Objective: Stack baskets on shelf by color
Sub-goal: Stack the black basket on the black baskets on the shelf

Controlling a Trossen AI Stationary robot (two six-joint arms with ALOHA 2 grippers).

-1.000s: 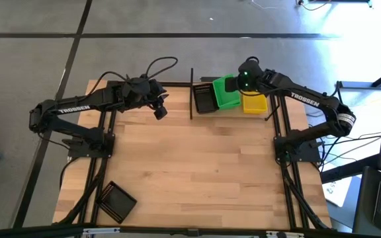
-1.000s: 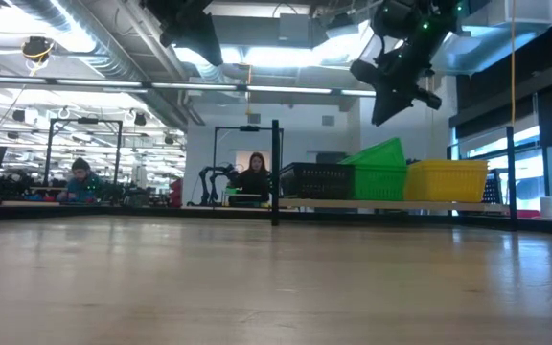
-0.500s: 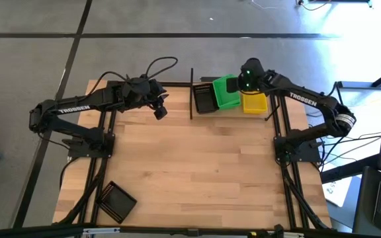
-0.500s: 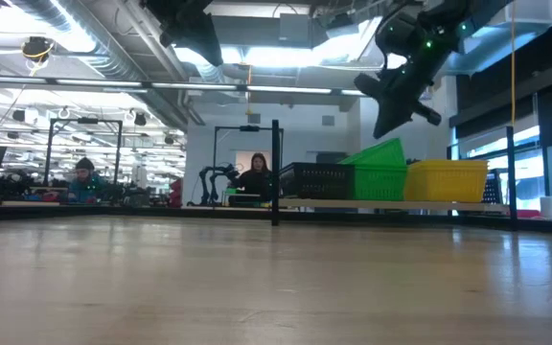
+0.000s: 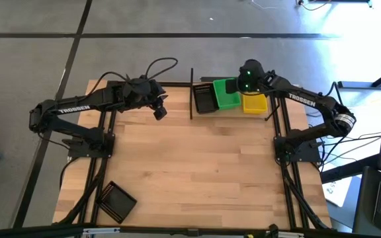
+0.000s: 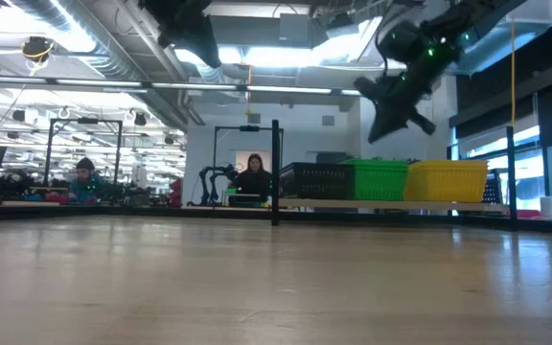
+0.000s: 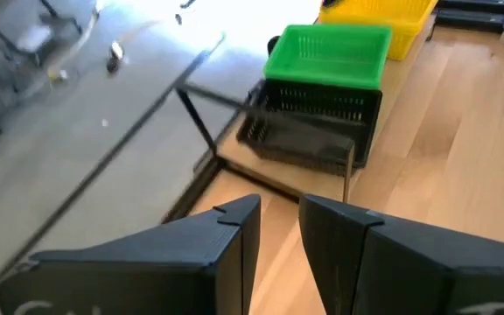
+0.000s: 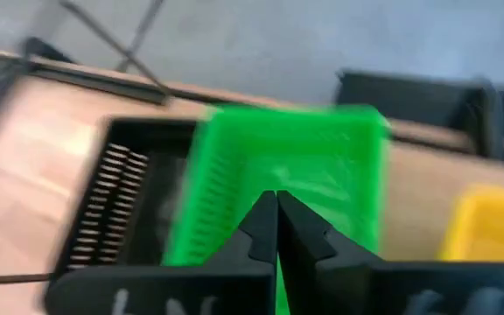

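Observation:
On the shelf (image 6: 391, 203) at the table's far edge stand a black basket (image 5: 204, 99), a green basket (image 5: 227, 94) and a yellow basket (image 5: 254, 103) side by side. In the low view the green basket (image 6: 379, 179) sits level. My right gripper (image 8: 276, 203) is shut and hovers above the green basket (image 8: 287, 157), with a gap showing under it in the low view (image 6: 372, 132). My left gripper (image 7: 280, 210) is open, raised over the table to the left of the shelf (image 5: 159, 111). Another black basket (image 5: 116, 200) lies on the table's near left corner.
Thin black posts (image 5: 191, 92) stand at the shelf's ends. The middle and near right of the wooden table (image 5: 204, 172) hold nothing. People sit at desks in the room beyond the far edge.
The green basket on top stood tilted with one end raised; it now lies level with its neighbours. My right gripper has stayed above it, dipping slightly and tipping a little.

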